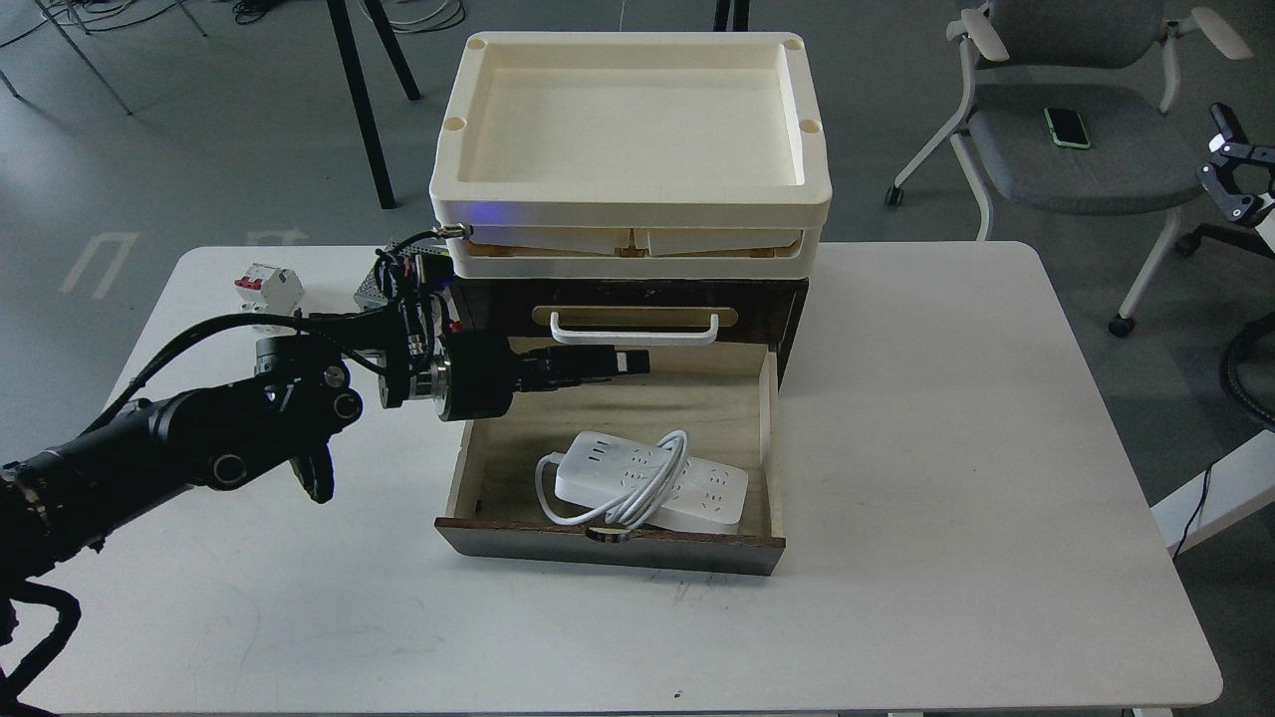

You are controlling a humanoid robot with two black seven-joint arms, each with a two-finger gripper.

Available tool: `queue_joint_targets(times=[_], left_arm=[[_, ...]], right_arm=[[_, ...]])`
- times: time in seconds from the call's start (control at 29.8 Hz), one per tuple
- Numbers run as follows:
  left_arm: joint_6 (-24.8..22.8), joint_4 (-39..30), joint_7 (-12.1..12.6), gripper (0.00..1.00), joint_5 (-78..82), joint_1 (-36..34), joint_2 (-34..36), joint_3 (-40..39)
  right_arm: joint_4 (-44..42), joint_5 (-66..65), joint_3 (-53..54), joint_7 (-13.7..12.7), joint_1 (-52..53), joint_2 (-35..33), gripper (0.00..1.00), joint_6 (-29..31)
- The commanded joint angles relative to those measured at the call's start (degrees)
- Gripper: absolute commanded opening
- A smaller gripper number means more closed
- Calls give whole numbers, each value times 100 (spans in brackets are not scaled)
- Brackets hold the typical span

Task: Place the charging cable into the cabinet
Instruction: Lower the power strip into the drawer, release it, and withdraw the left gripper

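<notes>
The charging cable [652,483], a flat white power strip with its white cord looped over it, lies flat in the pale wood-lined drawer [767,438] of the dark brown cabinet [792,299], near the drawer's front. The drawer is pulled out. My left gripper [628,360] is empty with its fingers apart. It hovers over the drawer's rear, just below the white handle [634,334], above and behind the strip. My right gripper [1233,174] shows at the far right edge, off the table, fingers apart and empty.
Cream trays [633,204] are stacked on the cabinet. A white-and-red circuit breaker [269,289] and a perforated silver box [371,289] sit at the table's back left, behind my left arm. A grey chair [1086,149] with a phone on it stands beyond the table.
</notes>
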Motion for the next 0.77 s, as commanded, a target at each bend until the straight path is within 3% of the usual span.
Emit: queue_joint_targets(times=[0.0, 0.3, 0.47, 0.74], left_arm=[[-126, -34, 0, 84, -445, 193, 611, -484], [-246, 281, 0, 91, -3860, 449, 1956, -766], [-246, 923, 0, 92, -5506, 466, 1913, -1152], [-246, 968, 0, 93, -6369, 589, 1772, -1504]], right_arm=[[8, 0, 0, 3, 0, -17, 100, 0], [210, 0, 333, 12, 0, 88, 100, 0], [561, 0, 694, 20, -9, 395, 100, 0], [676, 0, 931, 108, -9, 510, 100, 0]])
